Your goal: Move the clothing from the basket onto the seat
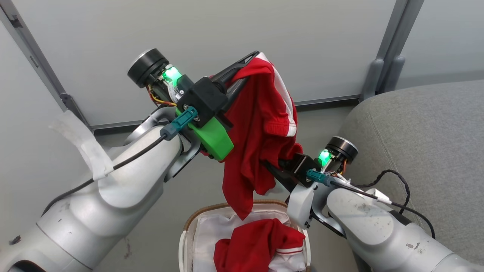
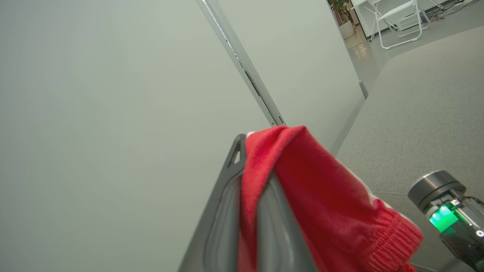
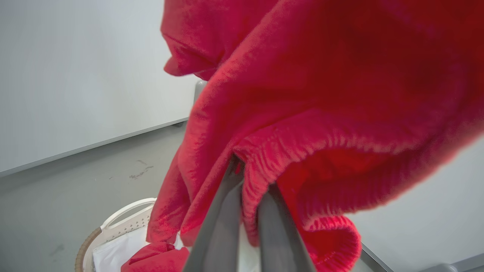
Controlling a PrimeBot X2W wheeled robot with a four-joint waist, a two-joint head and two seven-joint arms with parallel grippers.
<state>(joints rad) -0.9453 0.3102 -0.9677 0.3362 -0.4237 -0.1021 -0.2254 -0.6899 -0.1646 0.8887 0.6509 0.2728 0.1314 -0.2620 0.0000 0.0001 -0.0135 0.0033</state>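
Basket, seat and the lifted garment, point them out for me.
basket (image 1: 191, 222): head view, left brown rim
seat (image 1: 416, 124): head view, bare grey cushion
lifted garment (image 1: 261, 128): head view, red middle

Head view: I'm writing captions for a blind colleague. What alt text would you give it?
The left gripper and right gripper hold one red garment up above the basket, the left at its top, the right at a lower fold. A second red garment lies in the basket, and the grey seat stands to the right.
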